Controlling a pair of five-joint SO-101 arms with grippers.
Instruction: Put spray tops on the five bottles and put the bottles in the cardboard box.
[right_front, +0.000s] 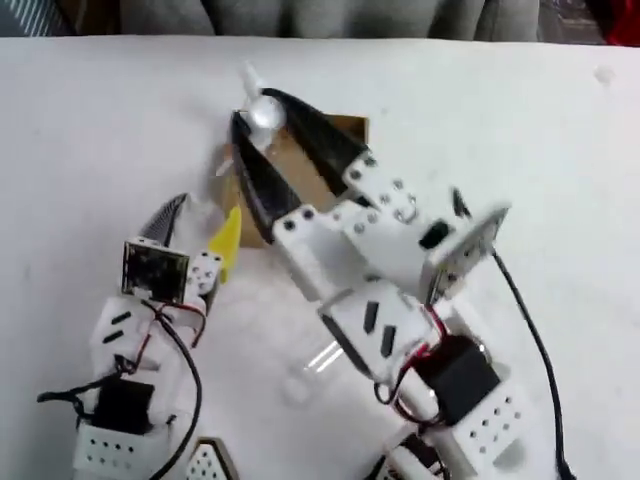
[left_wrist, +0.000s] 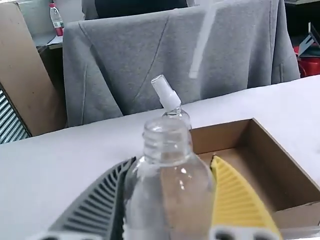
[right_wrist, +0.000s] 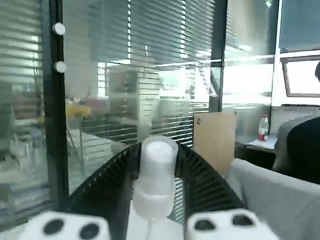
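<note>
Bottle (left_wrist: 167, 200), clear, in ribbed left claw (left_wrist: 172, 161), white spray top (right_wrist: 157, 177) in right claw (right_wrist: 159, 146)

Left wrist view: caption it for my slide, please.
Left gripper holds an open-necked clear bottle in front of the cardboard box.

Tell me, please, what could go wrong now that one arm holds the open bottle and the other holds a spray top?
1. The thin tube of the spray top hangs slanted, off to one side of the open bottle; it may miss the neck.
2. The open bottle sits only between the left jaws; pressing the top on could tilt it or make it slip.
</note>
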